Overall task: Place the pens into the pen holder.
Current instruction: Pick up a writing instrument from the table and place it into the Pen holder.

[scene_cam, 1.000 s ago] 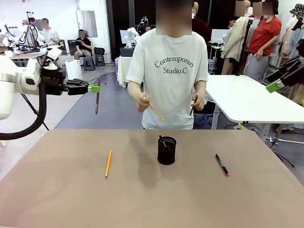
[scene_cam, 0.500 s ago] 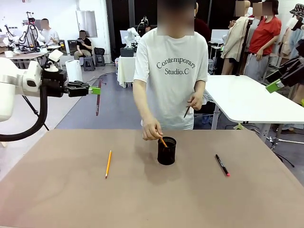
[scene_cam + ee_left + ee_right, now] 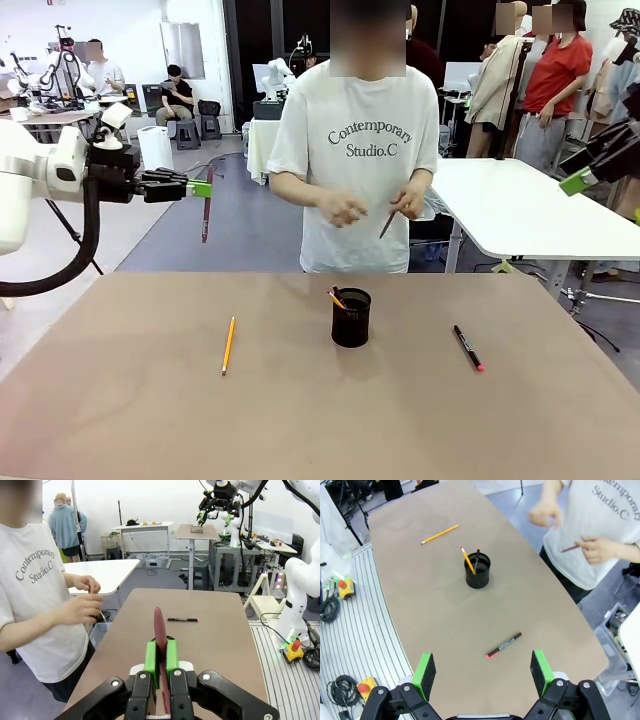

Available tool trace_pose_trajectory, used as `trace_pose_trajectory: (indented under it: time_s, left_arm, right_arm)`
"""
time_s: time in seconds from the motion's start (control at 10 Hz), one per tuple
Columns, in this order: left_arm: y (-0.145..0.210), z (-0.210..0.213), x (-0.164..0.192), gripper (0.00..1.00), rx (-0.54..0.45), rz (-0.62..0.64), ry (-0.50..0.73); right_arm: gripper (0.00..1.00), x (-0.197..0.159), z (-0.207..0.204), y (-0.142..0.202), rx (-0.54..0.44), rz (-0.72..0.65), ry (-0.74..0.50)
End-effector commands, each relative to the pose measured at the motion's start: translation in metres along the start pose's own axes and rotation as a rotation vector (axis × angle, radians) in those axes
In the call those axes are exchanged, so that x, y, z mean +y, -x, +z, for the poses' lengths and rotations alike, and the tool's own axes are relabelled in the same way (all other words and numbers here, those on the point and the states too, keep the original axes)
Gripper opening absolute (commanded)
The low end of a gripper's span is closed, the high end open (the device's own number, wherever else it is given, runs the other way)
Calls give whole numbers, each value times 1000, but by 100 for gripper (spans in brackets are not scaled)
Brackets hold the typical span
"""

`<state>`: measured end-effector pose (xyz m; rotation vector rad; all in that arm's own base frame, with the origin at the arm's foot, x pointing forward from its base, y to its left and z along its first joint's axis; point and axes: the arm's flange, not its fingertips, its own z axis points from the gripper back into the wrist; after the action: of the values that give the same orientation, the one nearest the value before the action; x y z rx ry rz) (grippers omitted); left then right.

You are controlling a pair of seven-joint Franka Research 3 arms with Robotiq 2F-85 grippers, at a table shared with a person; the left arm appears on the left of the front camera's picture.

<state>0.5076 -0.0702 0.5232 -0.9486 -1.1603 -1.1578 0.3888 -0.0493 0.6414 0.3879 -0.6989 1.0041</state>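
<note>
Pen holder (image 3: pixel 351 318) holds two pens (image 3: pixel 468 560); two more on table (image 3: pixel 150 420).

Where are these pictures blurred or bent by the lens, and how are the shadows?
Right wrist view: the person's raised hand is motion-blurred; the brown table looks bowed by the wide lens. Front view: the black mesh pen holder is sharp, its shadow faint. Left wrist view: the dark reddish pencil in the left gripper looks sharp.

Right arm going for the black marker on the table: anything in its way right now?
Probably not. The right gripper is open and empty, raised off the table, and the black marker lies flat on a bare patch ahead of it, well apart from the pen holder.
</note>
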Motion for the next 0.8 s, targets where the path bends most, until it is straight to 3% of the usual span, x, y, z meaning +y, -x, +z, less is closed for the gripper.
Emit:
trace_pose_trajectory:
  time_s: [0.0, 0.7]
  left_arm:
    - [-1, 1, -1, 0, 2, -3, -3]
    - [-1, 1, -1, 0, 2, -3, -3]
  right_arm:
    - [100, 1, 1, -2, -16, 7, -2]
    - [100, 1, 1, -2, -16, 7, -2]
